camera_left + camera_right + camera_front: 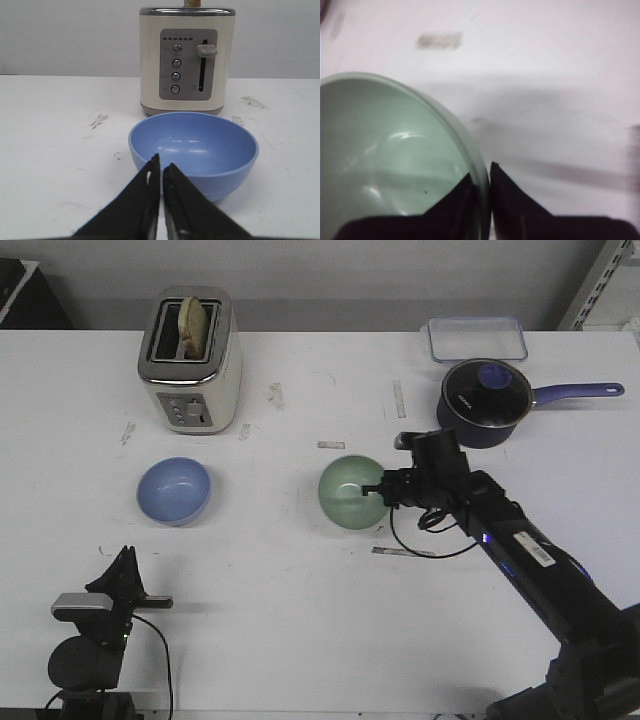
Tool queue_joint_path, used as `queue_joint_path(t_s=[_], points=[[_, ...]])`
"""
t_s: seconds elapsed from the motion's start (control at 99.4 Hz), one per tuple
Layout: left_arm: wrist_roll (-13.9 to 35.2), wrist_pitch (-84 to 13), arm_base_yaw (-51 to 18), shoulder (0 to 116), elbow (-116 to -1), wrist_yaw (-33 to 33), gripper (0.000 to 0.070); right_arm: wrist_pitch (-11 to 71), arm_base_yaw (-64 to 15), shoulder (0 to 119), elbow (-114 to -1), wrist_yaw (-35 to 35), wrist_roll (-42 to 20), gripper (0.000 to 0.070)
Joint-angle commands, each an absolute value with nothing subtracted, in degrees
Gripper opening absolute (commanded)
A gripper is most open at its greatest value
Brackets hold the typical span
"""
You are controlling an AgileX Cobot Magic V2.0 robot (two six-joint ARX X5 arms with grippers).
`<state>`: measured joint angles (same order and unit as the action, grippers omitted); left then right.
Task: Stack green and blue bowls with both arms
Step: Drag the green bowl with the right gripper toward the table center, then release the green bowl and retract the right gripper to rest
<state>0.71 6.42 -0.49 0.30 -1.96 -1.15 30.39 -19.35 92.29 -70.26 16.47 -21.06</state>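
The pale green bowl (352,492) is at the table's middle, and my right gripper (381,491) is shut on its right rim. In the right wrist view one finger is inside the green bowl (390,155) and one outside, with the right gripper (481,180) pinching the wall. The blue bowl (174,490) stands on the table at the left, in front of the toaster. My left gripper (125,558) is near the front left edge, shut and empty. In the left wrist view the left gripper (160,167) is just short of the blue bowl (194,150).
A cream toaster (190,358) with bread stands at the back left, also in the left wrist view (186,57). A dark blue saucepan (490,400) with glass lid and a clear container (477,338) are at the back right. Tape marks dot the table.
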Motion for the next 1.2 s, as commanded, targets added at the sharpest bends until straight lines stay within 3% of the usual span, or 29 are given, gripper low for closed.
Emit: queue_joint_path(t_s=[0.0, 0.221, 0.352, 0.453, 0.704, 0.865, 0.996, 1.057, 1.187], points=[[0.2, 7.2, -0.4, 0.2, -0.7, -1.1, 0.0001, 29.1, -21.6, 94.9, -71.2, 16.4, -24.1, 0.0003], [0.2, 7.2, -0.4, 0.2, -0.7, -1.1, 0.0001, 27.6, -26.1, 99.0, -71.2, 15.9, -24.8, 0.0032], [0.2, 7.2, -0.4, 0.2, -0.7, -1.1, 0.0001, 27.3, -26.7, 99.4, -71.2, 15.0, -26.1, 0.029], [0.2, 7.2, -0.4, 0.2, -0.7, -1.1, 0.0001, 27.5, -26.7, 99.0, -71.3, 15.0, -26.1, 0.0354], [0.2, 7.2, -0.4, 0.2, -0.7, -1.1, 0.0001, 27.7, -23.9, 91.8, -71.2, 14.9, -24.1, 0.0354], [0.2, 7.2, -0.4, 0.2, -0.7, -1.1, 0.0001, 27.4, -20.3, 84.9, -70.7, 14.1, -14.7, 0.0352], [0.2, 7.2, -0.4, 0.2, -0.7, -1.1, 0.0001, 26.0, -16.8, 79.2, -67.1, 8.3, -7.0, 0.0328], [0.2, 7.2, -0.4, 0.2, -0.7, -1.1, 0.0001, 24.7, -15.2, 76.5, -64.5, 4.6, -3.9, 0.0284], [0.2, 7.2, -0.4, 0.2, -0.7, -1.1, 0.0001, 20.1, -11.6, 70.3, -57.5, -2.0, 0.6, 0.0096]])
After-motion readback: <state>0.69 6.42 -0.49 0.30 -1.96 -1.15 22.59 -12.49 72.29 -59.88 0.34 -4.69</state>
